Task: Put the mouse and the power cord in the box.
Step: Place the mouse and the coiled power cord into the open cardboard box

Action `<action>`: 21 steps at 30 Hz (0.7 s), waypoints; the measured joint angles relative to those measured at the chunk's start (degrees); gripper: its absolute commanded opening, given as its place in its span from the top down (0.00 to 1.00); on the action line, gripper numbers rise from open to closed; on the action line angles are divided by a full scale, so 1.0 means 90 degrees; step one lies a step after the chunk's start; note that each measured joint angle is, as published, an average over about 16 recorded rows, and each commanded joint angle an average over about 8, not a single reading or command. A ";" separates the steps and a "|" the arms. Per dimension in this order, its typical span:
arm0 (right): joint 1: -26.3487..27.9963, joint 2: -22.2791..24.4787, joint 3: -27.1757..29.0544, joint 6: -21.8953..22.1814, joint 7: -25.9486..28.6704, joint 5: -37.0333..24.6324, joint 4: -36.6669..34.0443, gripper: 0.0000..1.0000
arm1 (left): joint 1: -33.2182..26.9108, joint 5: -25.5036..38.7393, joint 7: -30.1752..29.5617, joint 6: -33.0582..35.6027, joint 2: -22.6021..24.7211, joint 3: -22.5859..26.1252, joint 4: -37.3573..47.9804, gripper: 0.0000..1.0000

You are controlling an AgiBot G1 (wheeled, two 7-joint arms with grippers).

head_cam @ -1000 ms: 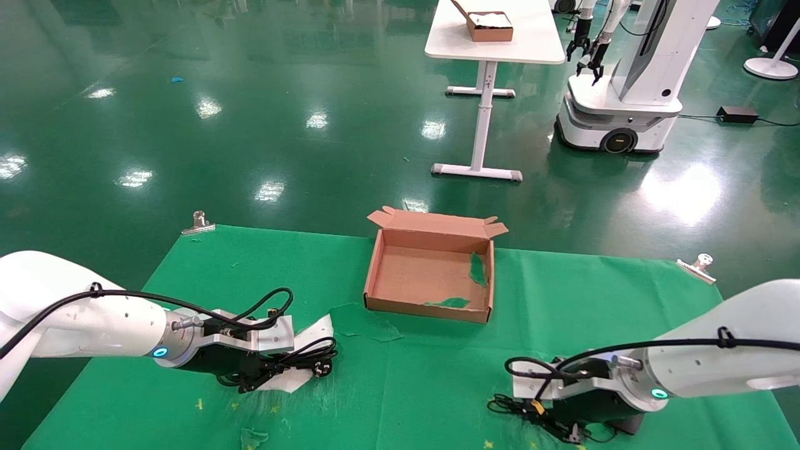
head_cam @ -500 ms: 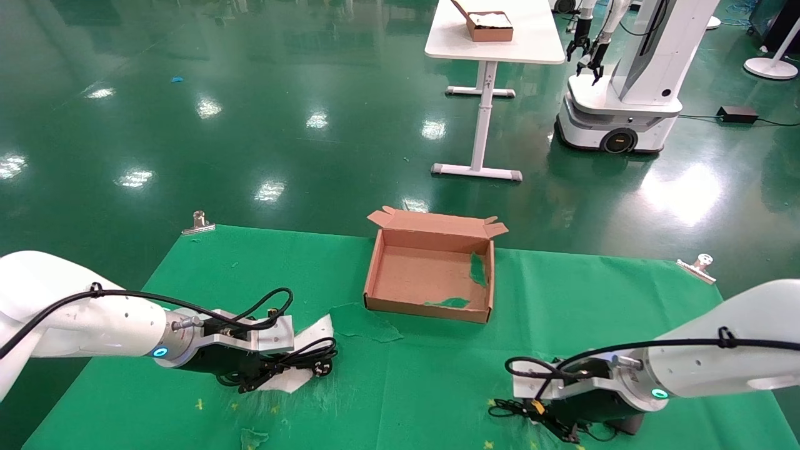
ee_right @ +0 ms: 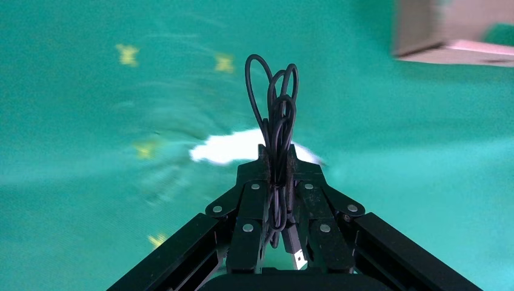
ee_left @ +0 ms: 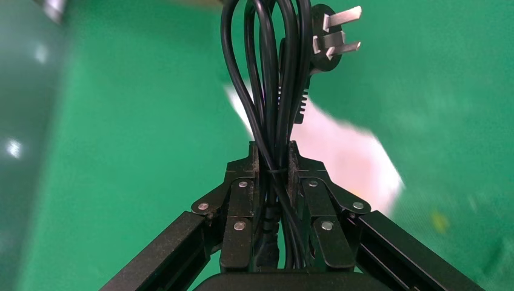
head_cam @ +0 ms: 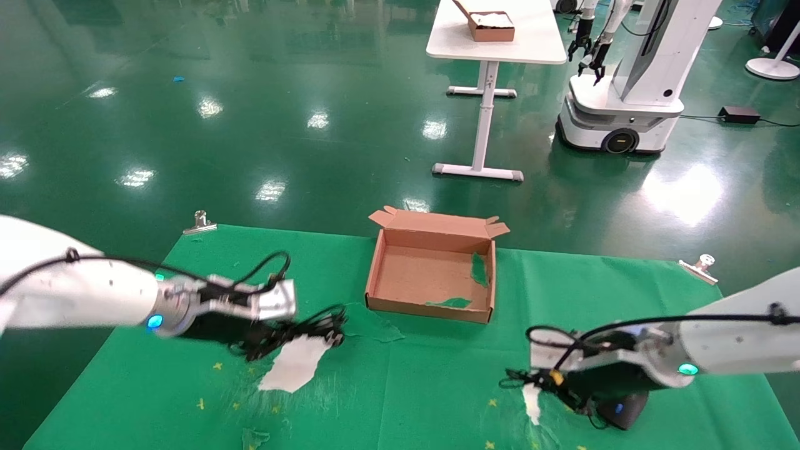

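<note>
The power cord (head_cam: 315, 326) hangs as a bundle of thick black loops from my left gripper (head_cam: 278, 334), which is shut on it above the green cloth, left of the box. In the left wrist view the cord (ee_left: 268, 79) runs out between the gripper (ee_left: 274, 151) jaws, its pronged plug (ee_left: 332, 31) at the far end. The open brown box (head_cam: 425, 307) stands mid-table. My right gripper (head_cam: 553, 382) is shut on the mouse's thin cable (ee_right: 276, 103), with the USB plug (ee_right: 294, 251) behind the jaws. The black mouse (head_cam: 619, 409) sits under that wrist near the table's front right.
A bare white patch (head_cam: 294, 369) shows in the green cloth below the cord, and a smaller one (head_cam: 531, 403) by the right gripper. A torn cloth flap (head_cam: 369, 328) lies before the box. Metal clips (head_cam: 200, 222) hold the cloth's far corners. Another robot (head_cam: 625, 75) and a white table (head_cam: 494, 37) stand far off.
My left gripper has risen off the cloth with the power cord, uncovering the white patch. My right gripper has lifted and shifted right with the mouse cable; the mouse now shows beneath it.
</note>
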 measured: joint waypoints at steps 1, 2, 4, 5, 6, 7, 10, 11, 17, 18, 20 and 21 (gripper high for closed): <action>0.0043 0.0061 0.0037 0.0001 0.0035 0.0013 0.0060 1.00 | -0.0042 -0.0047 0.0022 -0.0027 0.0056 -0.0030 -0.0042 1.00; 0.0087 0.0123 0.0075 0.0002 0.0070 0.0024 0.0121 1.00 | -0.0080 -0.0097 0.0054 -0.0063 0.0118 -0.0057 -0.0089 1.00; 0.0177 0.0242 0.0145 0.0004 0.0138 0.0038 0.0244 1.00 | -0.0136 -0.0206 0.0142 -0.0164 0.0254 -0.0100 -0.0197 1.00; 0.0223 0.0299 0.0179 0.0006 0.0172 0.0043 0.0303 1.00 | -0.0153 -0.0265 0.0199 -0.0235 0.0327 -0.0111 -0.0260 1.00; 0.0268 0.0356 0.0212 0.0006 0.0207 0.0048 0.0361 1.00 | -0.0161 -0.0325 0.0259 -0.0318 0.0401 -0.0114 -0.0325 1.00; 0.0314 0.0412 0.0245 0.0004 0.0242 0.0053 0.0420 1.00 | -0.0161 -0.0389 0.0324 -0.0416 0.0474 -0.0104 -0.0392 1.00; 0.0444 0.0576 0.0337 -0.0012 0.0348 0.0064 0.0591 1.00 | -0.0121 -0.0577 0.0549 -0.0773 0.0687 -0.0003 -0.0597 1.00; 0.0483 0.0629 0.0364 -0.0022 0.0383 0.0067 0.0648 1.00 | -0.0095 -0.0641 0.0632 -0.0906 0.0749 0.0056 -0.0665 1.00; 0.0657 0.0926 0.0487 -0.0131 0.0599 0.0066 0.1009 1.00 | 0.0139 -0.1042 0.1181 -0.1741 0.0952 0.0647 -0.1098 1.00; 0.0676 0.0971 0.0502 -0.0154 0.0639 0.0063 0.1070 1.00 | 0.0184 -0.1108 0.1261 -0.1879 0.0957 0.0776 -0.1169 1.00; 0.0711 0.1056 0.0528 -0.0199 0.0723 0.0052 0.1195 1.00 | 0.0267 -0.1238 0.1394 -0.2145 0.0961 0.1047 -0.1293 1.00; 0.0726 0.1096 0.0538 -0.0221 0.0766 0.0044 0.1256 1.00 | 0.0302 -0.1300 0.1447 -0.2267 0.0961 0.1184 -0.1342 1.00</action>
